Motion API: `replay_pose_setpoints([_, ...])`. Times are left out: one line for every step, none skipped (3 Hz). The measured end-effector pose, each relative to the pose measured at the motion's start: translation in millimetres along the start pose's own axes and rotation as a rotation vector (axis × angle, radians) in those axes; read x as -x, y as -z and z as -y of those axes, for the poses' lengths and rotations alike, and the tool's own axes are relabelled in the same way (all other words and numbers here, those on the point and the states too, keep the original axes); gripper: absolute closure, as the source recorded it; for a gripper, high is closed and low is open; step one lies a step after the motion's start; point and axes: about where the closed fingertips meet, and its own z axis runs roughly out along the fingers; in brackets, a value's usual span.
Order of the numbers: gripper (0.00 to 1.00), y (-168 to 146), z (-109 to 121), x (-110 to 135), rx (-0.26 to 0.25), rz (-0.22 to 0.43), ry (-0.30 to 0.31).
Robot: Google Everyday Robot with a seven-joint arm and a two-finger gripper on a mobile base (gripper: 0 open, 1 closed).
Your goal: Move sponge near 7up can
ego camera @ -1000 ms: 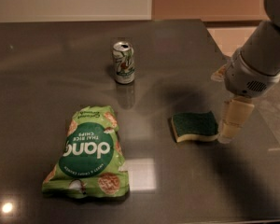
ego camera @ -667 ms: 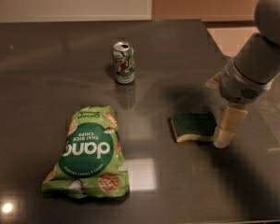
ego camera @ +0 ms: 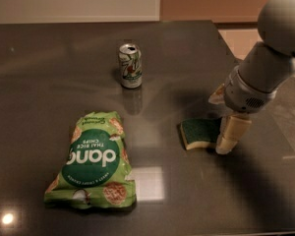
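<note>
The sponge (ego camera: 198, 132), dark green on top with a pale yellow base, lies flat on the dark table right of centre. The 7up can (ego camera: 130, 66) stands upright at the back centre, well to the sponge's upper left. My gripper (ego camera: 220, 124) hangs from the grey arm (ego camera: 260, 77) at the right and is down at the sponge's right end. It is open: one pale finger (ego camera: 230, 134) stands just in front of that end, and the other finger (ego camera: 217, 94) shows behind it. The sponge's right edge is hidden by the near finger.
A large green Dang chip bag (ego camera: 94, 160) lies flat at the front left. The dark glossy table (ego camera: 49, 82) ends at its right edge near the arm, with pale floor (ego camera: 241, 41) beyond.
The gripper has shifted a little left and lower, closing in on the sponge's right end. Sponge, can and bag have not moved.
</note>
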Motion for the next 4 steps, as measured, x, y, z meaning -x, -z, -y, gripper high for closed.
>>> replay_pose_setpoints([0.41,4.2,-0.5,7.0,0.014,0.008,-0.011])
replay_pose_setpoints([0.64,11.9,0.7,16.0,0.017,0.017,-0.011])
replay_pose_setpoints([0.87,16.0,6.4,28.6,0.018,0.015,0.002])
replay_pose_setpoints([1.0,16.8,30.5,49.0,0.002,0.023,0.009])
